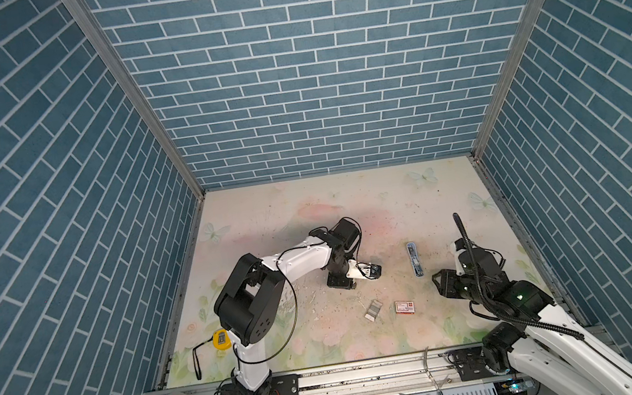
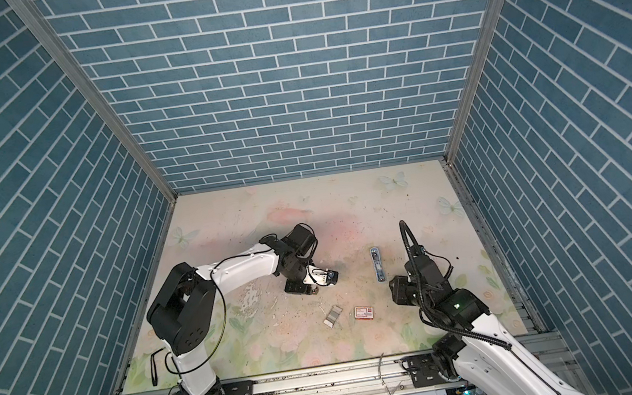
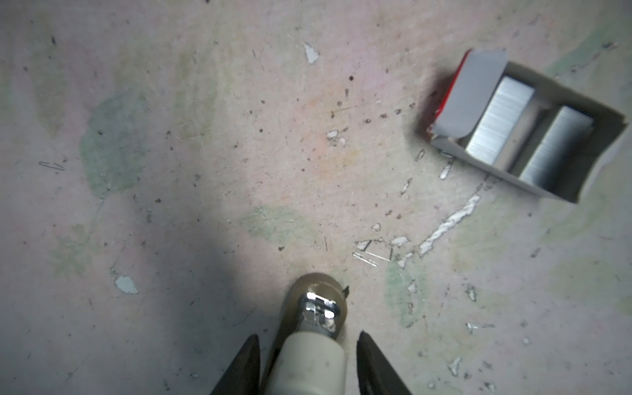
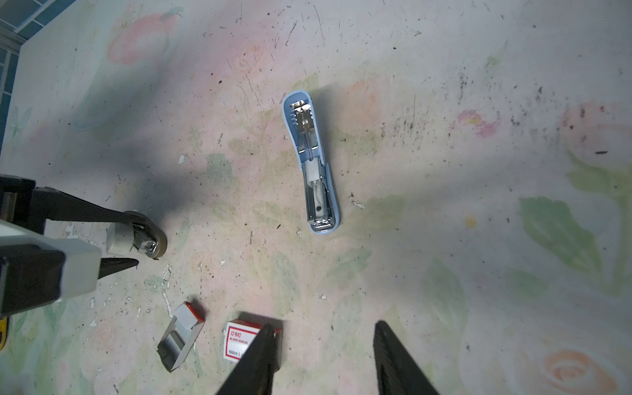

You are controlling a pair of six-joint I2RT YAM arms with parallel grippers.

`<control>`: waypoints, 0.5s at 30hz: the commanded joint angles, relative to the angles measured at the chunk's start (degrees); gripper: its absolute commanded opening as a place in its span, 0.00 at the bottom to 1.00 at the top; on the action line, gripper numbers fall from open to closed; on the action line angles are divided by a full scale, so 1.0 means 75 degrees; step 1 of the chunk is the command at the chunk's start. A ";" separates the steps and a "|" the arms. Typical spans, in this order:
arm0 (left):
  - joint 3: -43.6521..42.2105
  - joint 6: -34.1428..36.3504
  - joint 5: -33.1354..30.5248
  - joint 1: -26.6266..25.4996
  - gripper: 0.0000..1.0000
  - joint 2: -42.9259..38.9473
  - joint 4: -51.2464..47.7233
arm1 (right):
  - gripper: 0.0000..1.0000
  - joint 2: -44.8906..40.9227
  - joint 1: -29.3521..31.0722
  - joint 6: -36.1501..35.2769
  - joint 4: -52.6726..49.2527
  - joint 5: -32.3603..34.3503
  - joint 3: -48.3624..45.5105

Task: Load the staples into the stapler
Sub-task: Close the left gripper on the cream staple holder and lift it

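Open pale-blue plastic stapler point(image 1: 414, 259) lies lengthwise front-to-back, chrome channel up; left end effector point(image 3: 307, 337) narrowly straddles cream chrome-tipped object point(image 3: 309, 362); right end effector point(image 4: 323, 324) gapes empty.

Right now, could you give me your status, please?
Left hand astride beige metal-tipped object; right hand open, empty. Stapler lying open; staples in their tray. Nothing blocking.

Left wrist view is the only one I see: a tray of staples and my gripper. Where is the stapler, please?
Observer: The blue stapler lies on the table, opened out flat, with its metal channel facing up.
Operator: Is something beside the tray?
Observer: Yes, a red-and-white box lies next to the staple tray, not touching it.
Operator: And the other arm?
Observer: The right gripper is open and holds nothing.
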 commanded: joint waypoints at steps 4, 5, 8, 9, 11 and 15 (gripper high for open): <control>-0.0100 -0.0083 0.0178 -0.0028 0.40 -0.0269 -0.0042 | 0.48 0.0000 -0.0004 0.0038 0.0047 0.0014 -0.0015; -0.0106 -0.0087 0.0171 -0.0028 0.39 -0.0278 -0.0024 | 0.48 0.0003 -0.0008 0.0029 0.0039 0.0013 -0.0002; -0.0124 -0.0086 0.0166 -0.0028 0.36 -0.0293 -0.0041 | 0.48 0.0011 -0.0005 0.0022 0.0044 0.0010 -0.0001; -0.0124 -0.0086 0.0160 -0.0028 0.36 -0.0310 -0.0033 | 0.48 0.0015 -0.0004 0.0029 0.0055 0.0013 -0.0011; -0.0141 -0.0083 0.0160 -0.0029 0.34 -0.0317 -0.0040 | 0.48 0.0023 -0.0013 0.0029 0.0055 0.0013 -0.0012; -0.0106 -0.0130 0.0182 -0.0040 0.26 -0.0330 -0.0044 | 0.48 0.0034 -0.0008 0.0029 0.0083 -0.0002 -0.0035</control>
